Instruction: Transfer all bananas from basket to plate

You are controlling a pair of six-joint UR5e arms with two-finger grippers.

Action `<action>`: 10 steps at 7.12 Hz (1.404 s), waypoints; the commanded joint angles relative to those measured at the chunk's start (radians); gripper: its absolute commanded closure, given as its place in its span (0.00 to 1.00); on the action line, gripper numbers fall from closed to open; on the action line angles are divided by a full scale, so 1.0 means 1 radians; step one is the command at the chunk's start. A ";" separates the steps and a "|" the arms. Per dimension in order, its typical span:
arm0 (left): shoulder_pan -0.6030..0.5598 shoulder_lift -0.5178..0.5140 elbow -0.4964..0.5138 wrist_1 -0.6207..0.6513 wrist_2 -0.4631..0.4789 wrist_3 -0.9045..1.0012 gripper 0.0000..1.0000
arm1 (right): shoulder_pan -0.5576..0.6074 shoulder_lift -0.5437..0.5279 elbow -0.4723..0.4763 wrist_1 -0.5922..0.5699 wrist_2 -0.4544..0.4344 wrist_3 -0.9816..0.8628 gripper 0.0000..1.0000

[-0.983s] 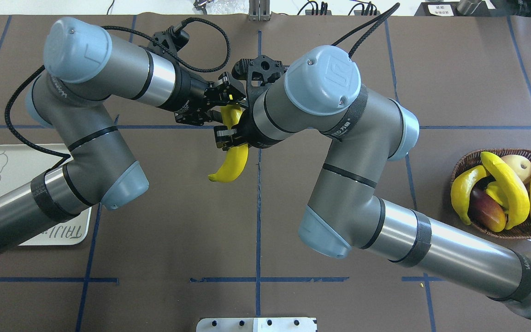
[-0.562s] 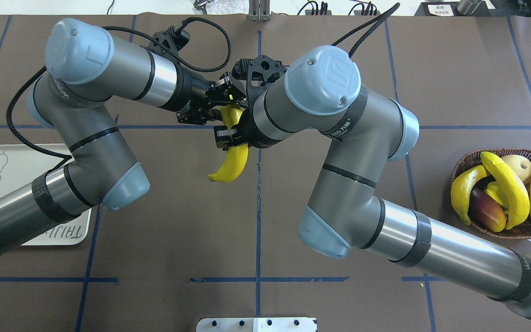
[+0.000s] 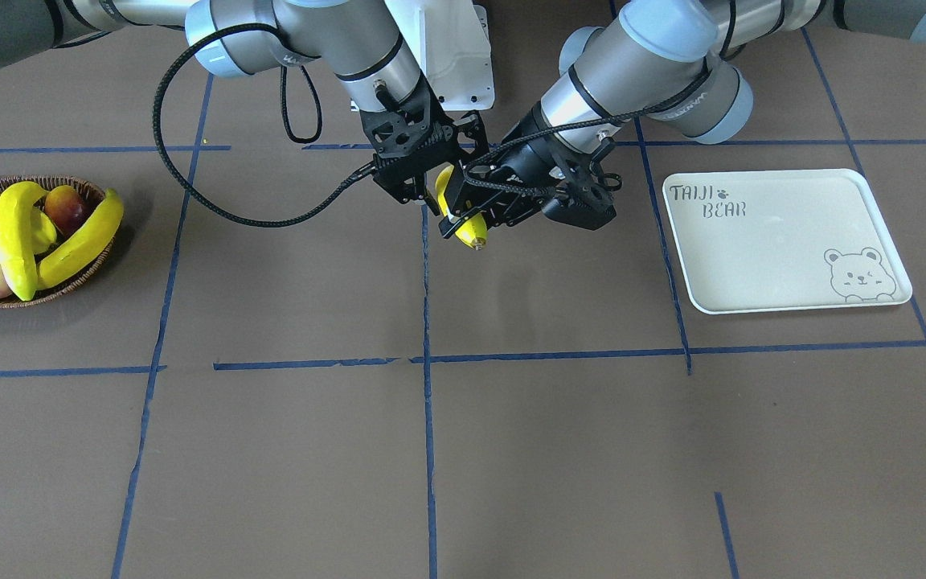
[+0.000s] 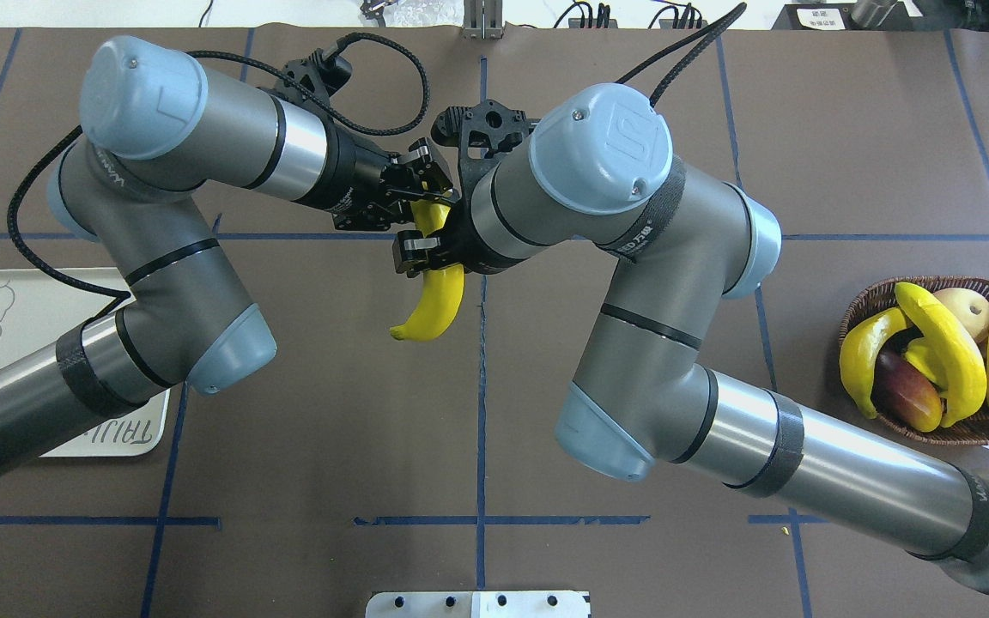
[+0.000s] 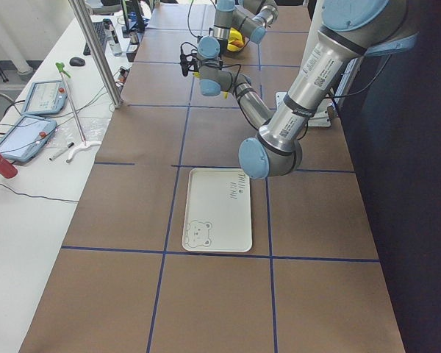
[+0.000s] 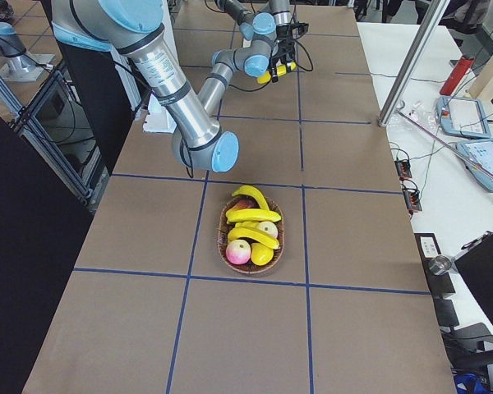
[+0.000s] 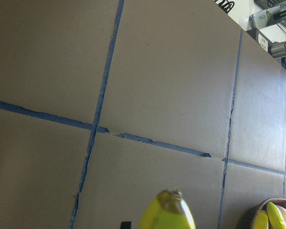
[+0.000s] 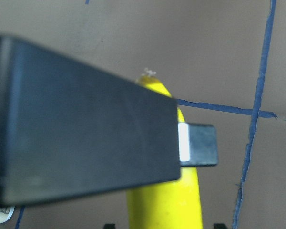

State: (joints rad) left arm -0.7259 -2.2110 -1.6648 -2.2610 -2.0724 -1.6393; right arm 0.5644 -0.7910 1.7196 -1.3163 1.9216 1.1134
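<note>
From the front, we see the left tool (image 3: 445, 201) at a banana (image 3: 468, 228). The banana is in the air above the surface (image 3: 431, 450), between the basket (image 3: 45, 297) and the plate (image 3: 776, 241). The left tool (image 3: 497, 211) meets it from the plate's side, but we cannot tell whether its fingers press on the banana. Three bananas (image 3: 17, 233) lie in the basket with other fruit.

From overhead, the right tool (image 4: 415, 251) sits across the banana (image 4: 439, 296), with the left tool (image 4: 415, 187) at its far end. The basket (image 4: 941, 436) is at the right edge, and the plate (image 4: 22, 313) at the left is partly under the left arm.

From the left end, the plate (image 5: 217, 209) lies near us; the tools are too small to judge.

From the right end, the basket (image 6: 248, 272) is near and the banana (image 6: 267, 75) is far beyond it.

In the left wrist view we see the banana's dark tip (image 7: 168, 210).

In the right wrist view, a blurred black bar crosses the banana (image 8: 167, 210).
</note>
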 commanded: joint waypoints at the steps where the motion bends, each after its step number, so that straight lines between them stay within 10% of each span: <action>1: -0.003 0.004 -0.003 0.000 0.000 0.001 1.00 | 0.003 0.001 0.002 0.002 -0.001 0.000 0.00; 6: -0.206 0.193 -0.003 0.032 -0.081 0.007 1.00 | 0.031 -0.020 0.031 -0.009 0.016 0.000 0.00; 10: -0.415 0.556 -0.003 0.109 -0.250 0.260 1.00 | 0.159 -0.034 0.032 -0.228 0.113 -0.010 0.00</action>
State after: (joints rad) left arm -1.1204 -1.7856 -1.6708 -2.1572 -2.3151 -1.5320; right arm 0.6679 -0.8198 1.7507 -1.4722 1.9815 1.1112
